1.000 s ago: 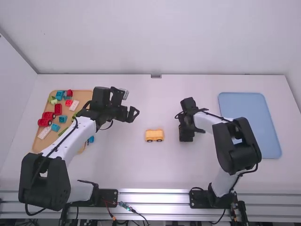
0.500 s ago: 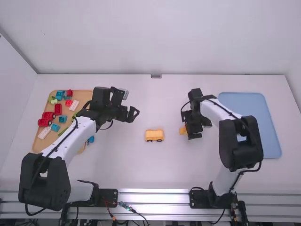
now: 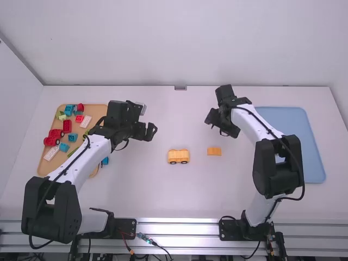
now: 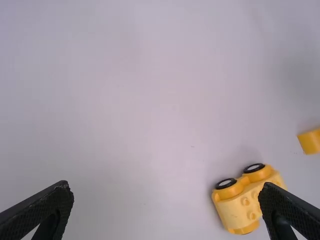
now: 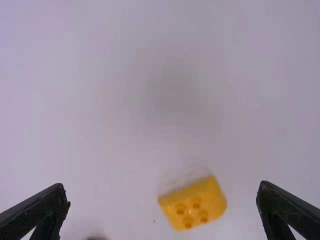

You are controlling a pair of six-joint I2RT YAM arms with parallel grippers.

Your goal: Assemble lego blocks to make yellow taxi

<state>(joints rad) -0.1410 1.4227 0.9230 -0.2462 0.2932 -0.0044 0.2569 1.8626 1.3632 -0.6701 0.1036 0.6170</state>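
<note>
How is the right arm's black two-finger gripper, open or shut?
Open: the right gripper has its two fingers spread wide apart in the right wrist view.

High view: 1 fixed camera, above and behind 2 arms (image 3: 81, 163), facing forward and down, farthest from the table (image 3: 141, 190). Wrist views: 2 cameras, near the table, facing down. Common to all 3: yellow block (image 5: 190, 197); to high and left wrist: toy car (image 4: 237, 207).
</note>
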